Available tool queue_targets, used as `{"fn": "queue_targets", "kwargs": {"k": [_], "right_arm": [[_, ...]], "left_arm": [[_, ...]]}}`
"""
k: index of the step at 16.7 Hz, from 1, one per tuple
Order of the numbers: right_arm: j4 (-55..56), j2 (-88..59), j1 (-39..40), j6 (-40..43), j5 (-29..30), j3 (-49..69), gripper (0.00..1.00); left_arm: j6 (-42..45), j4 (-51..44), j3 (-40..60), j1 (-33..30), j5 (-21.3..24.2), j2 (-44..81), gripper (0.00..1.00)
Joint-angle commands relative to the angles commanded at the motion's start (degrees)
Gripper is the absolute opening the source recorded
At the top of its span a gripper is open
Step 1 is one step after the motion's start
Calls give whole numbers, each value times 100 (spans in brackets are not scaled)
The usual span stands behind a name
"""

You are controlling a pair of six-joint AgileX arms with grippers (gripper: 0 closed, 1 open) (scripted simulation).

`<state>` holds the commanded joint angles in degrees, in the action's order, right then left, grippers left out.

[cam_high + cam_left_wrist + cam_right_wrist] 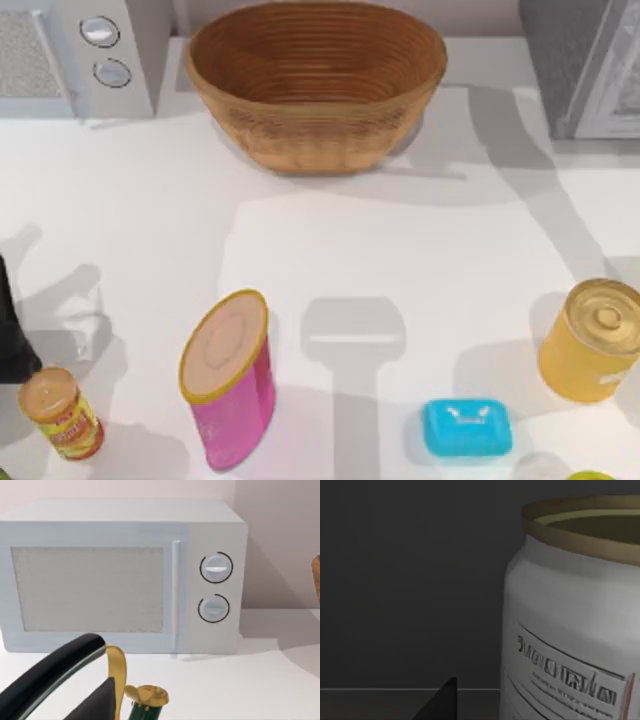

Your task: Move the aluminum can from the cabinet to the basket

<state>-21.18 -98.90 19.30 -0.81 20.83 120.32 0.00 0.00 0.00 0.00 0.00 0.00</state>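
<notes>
From above, I see the basket (316,85) at the top centre of the white table (400,260), with the cabinet (585,65) in the upper right corner and the microwave (75,55) in the upper left. My left arm (12,335) sits parked at the left edge.

My left wrist view shows the microwave head-on and the left gripper (117,695); I cannot tell how its fingers stand.

My right wrist view is dim. The can (575,615) stands upright at the right of the frame, long axis vertical, rim up.
</notes>
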Motion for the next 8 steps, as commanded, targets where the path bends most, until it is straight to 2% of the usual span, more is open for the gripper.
{"fn": "queue_targets", "kwargs": {"k": [8], "right_arm": [[0,0,0,0,0,0,10]], "left_arm": [[0,0,0,0,0,0,100]]}}
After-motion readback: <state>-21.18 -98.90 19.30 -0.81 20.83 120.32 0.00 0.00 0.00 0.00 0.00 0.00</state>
